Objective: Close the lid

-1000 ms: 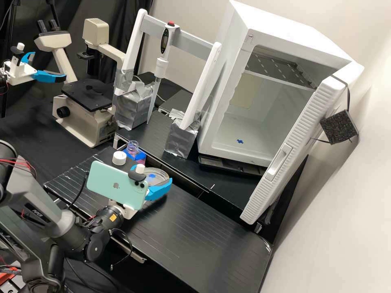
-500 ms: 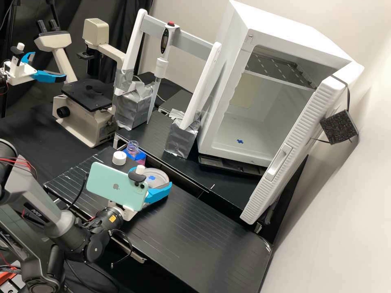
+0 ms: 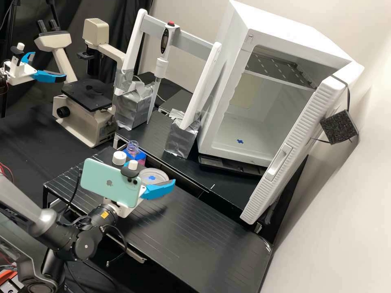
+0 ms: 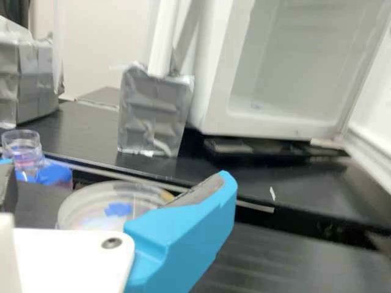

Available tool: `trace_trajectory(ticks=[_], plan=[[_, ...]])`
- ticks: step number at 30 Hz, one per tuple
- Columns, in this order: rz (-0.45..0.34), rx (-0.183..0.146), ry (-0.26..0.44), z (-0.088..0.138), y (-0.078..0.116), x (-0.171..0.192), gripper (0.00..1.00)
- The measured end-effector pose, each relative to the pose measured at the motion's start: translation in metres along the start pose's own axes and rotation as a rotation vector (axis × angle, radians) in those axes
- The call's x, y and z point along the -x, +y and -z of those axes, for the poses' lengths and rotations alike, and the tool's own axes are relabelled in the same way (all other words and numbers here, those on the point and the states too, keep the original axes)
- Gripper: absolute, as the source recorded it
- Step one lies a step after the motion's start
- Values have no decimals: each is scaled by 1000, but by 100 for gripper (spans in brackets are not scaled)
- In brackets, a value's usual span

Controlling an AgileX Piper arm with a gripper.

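Along the black counter (image 3: pixel 195 232), your claw (image 3: pixel 167 173) stands released, fingers spread wide beside the round dish (image 3: pixel 156 172), empty between the pads as far as you can see. The dish's clear lid (image 4: pixel 76 204) looks to lie flat on it — you can't tell if it is fully seated. So judge the closing step nearly done: check the rim, then back straight off with the fingers wide, lest one drag the lid askew — the open bottle (image 3: pixel 132 149) and white cap (image 3: pixel 119 158) sit nearby.
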State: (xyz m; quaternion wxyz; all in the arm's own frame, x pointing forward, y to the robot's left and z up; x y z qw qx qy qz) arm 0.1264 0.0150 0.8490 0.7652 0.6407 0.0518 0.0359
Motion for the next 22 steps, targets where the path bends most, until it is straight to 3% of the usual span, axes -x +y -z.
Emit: trace_trajectory(ticks=[4,7,9,10,11,12,14,15,17,22], plan=[[-67,-4,46,12,4,-1,100],[-138,-78,75,25,6,-6,100],[-210,-88,121,34,7,-10,100],[-290,-68,127,36,10,-15,100],[-340,-69,132,39,9,-18,100],[-370,-110,123,41,7,-21,100],[-364,-190,113,44,1,-24,100],[-357,-209,98,43,-1,-26,100],[-339,-226,82,41,-4,-28,100],[-293,-226,41,35,-12,-35,100]])
